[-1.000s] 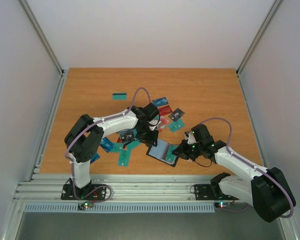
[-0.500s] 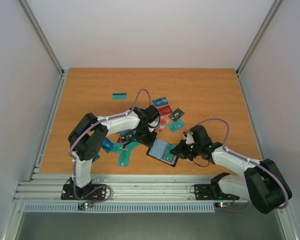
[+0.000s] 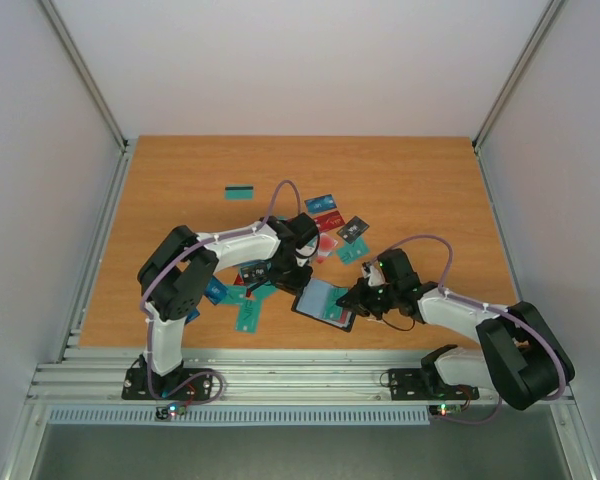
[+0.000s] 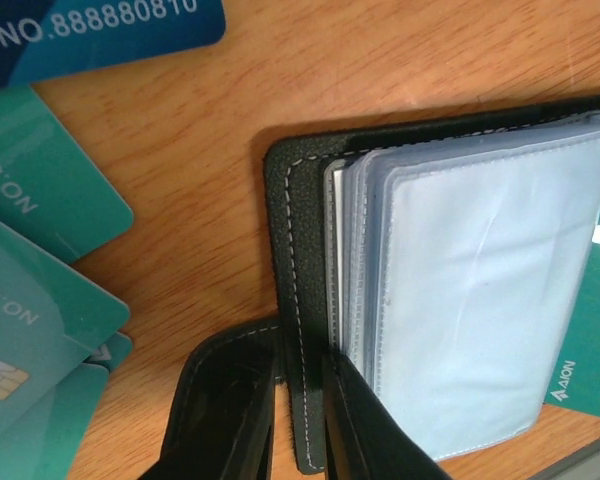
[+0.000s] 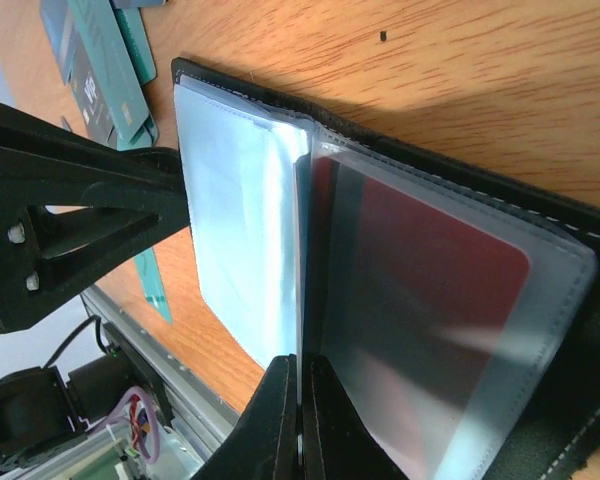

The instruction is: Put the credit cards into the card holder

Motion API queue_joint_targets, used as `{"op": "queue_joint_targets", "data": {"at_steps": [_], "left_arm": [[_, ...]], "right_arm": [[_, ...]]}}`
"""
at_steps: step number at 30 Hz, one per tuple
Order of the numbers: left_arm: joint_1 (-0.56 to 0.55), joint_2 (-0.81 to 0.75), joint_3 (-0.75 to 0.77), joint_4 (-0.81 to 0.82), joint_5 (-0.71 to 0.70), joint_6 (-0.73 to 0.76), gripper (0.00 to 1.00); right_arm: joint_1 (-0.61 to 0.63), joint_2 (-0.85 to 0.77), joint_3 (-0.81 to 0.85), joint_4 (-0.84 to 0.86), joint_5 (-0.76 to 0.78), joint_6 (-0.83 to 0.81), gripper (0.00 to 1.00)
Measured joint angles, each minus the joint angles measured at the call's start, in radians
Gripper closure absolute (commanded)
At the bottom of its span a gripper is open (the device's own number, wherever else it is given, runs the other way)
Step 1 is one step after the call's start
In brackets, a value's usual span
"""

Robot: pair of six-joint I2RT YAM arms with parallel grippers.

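Observation:
The card holder (image 3: 323, 304) lies open near the table's front, a black stitched case (image 4: 302, 230) with clear sleeves (image 4: 480, 300). My left gripper (image 3: 296, 283) comes from its left side, and its jaws (image 4: 302, 352) are closing on the edge of the black cover. My right gripper (image 3: 352, 300) is shut on one clear sleeve (image 5: 300, 365), holding it upright. A red card (image 5: 430, 300) sits in a sleeve to the right of it. Loose credit cards lie around: teal ones (image 4: 40, 190), a blue one (image 4: 100, 30) and a cluster (image 3: 332, 228).
A single teal card (image 3: 240, 191) lies apart at the back left. More cards (image 3: 245, 305) are scattered under the left arm. The metal rail (image 3: 280, 375) runs along the near edge, just below the holder.
The left jaws have narrowed onto the holder's cover. The right arm has shifted left toward the holder, with its gripper staying shut.

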Motion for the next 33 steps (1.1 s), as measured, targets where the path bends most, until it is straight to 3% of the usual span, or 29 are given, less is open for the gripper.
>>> {"op": "queue_joint_targets", "data": {"at_steps": [33], "left_arm": [[0.001, 0.0, -0.005, 0.004, 0.003, -0.023, 0.88]], "right_arm": [[0.0, 0.072, 0.019, 0.077, -0.024, -0.014, 0.99]]}}
